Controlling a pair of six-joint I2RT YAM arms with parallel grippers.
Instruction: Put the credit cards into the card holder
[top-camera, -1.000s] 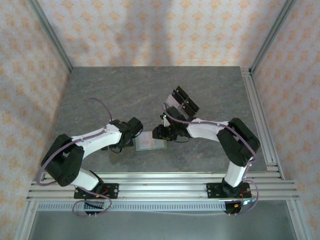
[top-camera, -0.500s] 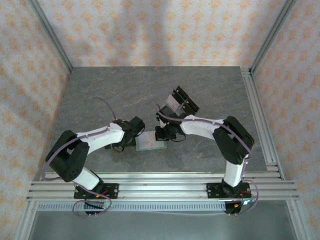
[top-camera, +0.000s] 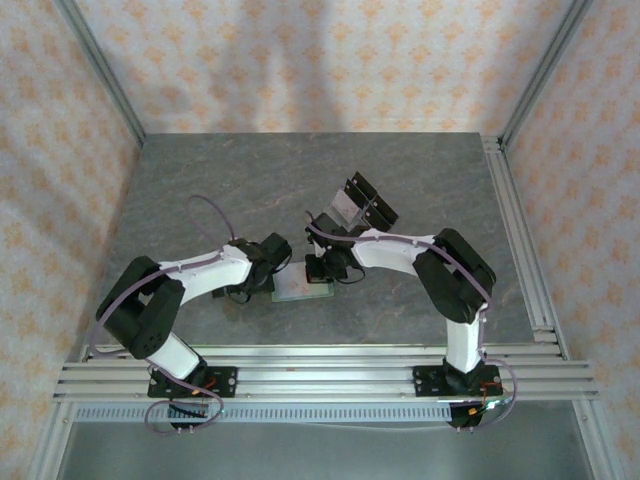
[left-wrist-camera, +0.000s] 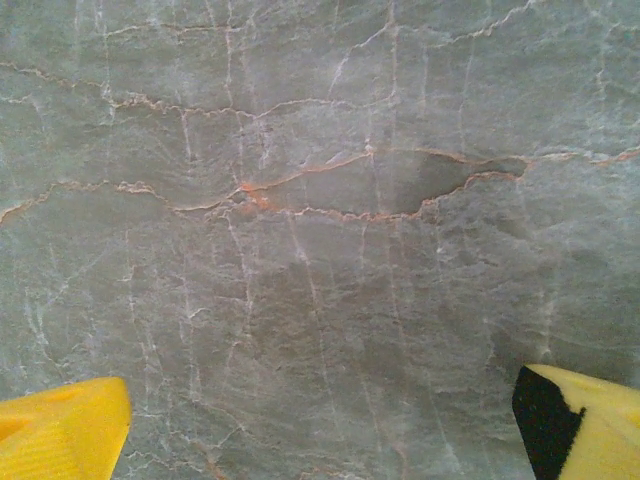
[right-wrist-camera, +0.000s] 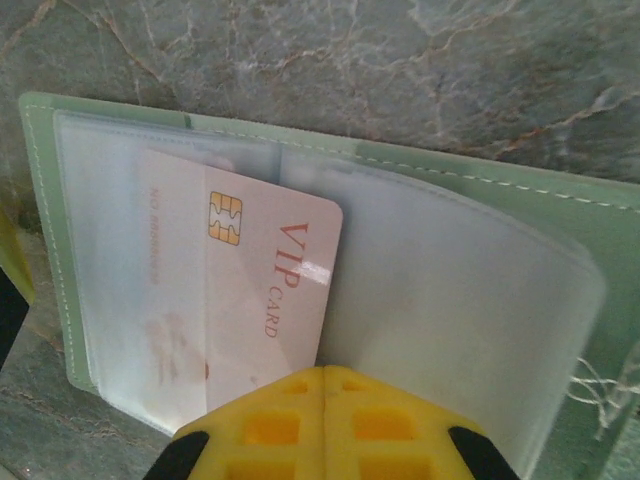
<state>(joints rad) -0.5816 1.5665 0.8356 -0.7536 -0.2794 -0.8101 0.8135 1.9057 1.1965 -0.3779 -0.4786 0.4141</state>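
Note:
The card holder (top-camera: 303, 290) lies open on the stone table, a sage-green wallet (right-wrist-camera: 470, 180) with clear sleeves. One of the credit cards (right-wrist-camera: 250, 290), pinkish-white with a chip and "VIP CARD" lettering, sits partly under the left clear sleeve, and its right part lies bare. My right gripper (right-wrist-camera: 325, 372) is shut, its yellow fingers pressed together over the card's near edge and the sleeve. In the top view it (top-camera: 320, 272) hangs above the wallet's far edge. My left gripper (left-wrist-camera: 320, 425) is open over bare stone, just left of the wallet (top-camera: 282, 266).
A clear rack with black pieces (top-camera: 362, 205) stands just behind the right arm's wrist. Aluminium rails (top-camera: 320, 365) run along the near edge and the right side of the table (top-camera: 200, 190).
The right gripper has closed and shifted slightly left over the wallet, its elbow swinging inward. The left arm has edged a little right toward the wallet.

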